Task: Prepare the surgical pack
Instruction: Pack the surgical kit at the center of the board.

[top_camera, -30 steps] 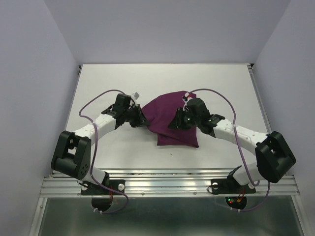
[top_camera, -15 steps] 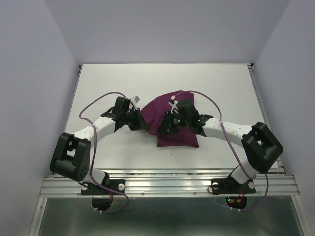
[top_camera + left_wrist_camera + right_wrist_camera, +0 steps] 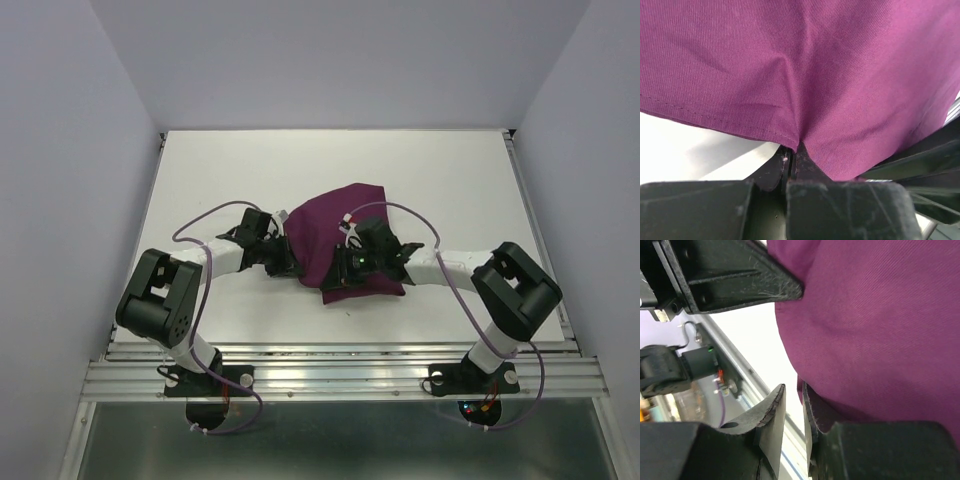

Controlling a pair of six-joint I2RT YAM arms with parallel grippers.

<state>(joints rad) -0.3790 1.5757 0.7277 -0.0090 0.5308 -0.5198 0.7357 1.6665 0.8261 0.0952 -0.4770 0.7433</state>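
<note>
The plum-purple cloth (image 3: 350,225) lies bunched and folded over in the middle of the white table (image 3: 230,170). My left gripper (image 3: 288,264) is at the cloth's left edge and is shut on its hem; in the left wrist view (image 3: 791,150) the cloth (image 3: 840,75) rises from the closed fingertips. My right gripper (image 3: 342,270) is low over the cloth's near part. In the right wrist view (image 3: 793,390) its jaws stand a narrow gap apart, with the cloth (image 3: 880,330) draped over one finger. The tray, scissors, forceps, gauze and packets are not in view.
The table's metal front rail (image 3: 340,375) runs along the near edge. Grey walls close in the left, right and back. Purple cables (image 3: 200,225) loop from both arms. The left arm's black gripper body (image 3: 730,275) is close to the left of my right gripper.
My right gripper has moved left and nearer across the cloth. The left gripper has shifted slightly right and nearer. The cloth has drawn in from the far right into a narrower bundle.
</note>
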